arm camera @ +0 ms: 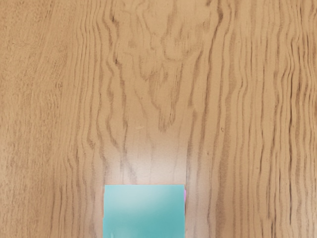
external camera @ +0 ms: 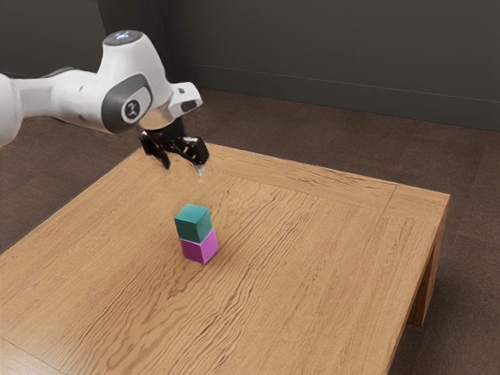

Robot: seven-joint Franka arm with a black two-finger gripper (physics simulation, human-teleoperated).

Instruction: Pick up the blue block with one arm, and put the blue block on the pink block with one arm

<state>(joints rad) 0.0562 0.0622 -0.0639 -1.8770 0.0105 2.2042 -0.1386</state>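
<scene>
Blue block (external camera: 192, 221) sits on pink block (external camera: 198, 248) at frame centre. The gripper (external camera: 183, 162), upper left, hangs wide and empty. The stack is slightly offset, so a knock from the arm could topple it.

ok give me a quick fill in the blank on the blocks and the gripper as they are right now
1. The blue block rests directly ____ the pink block.
2. The gripper hangs clear of the stack with its fingers ____.
3. Between its fingers the gripper holds ____.
4. The number of blocks on the wooden table is ____.

Missing words: on top of; open; nothing; two
</scene>
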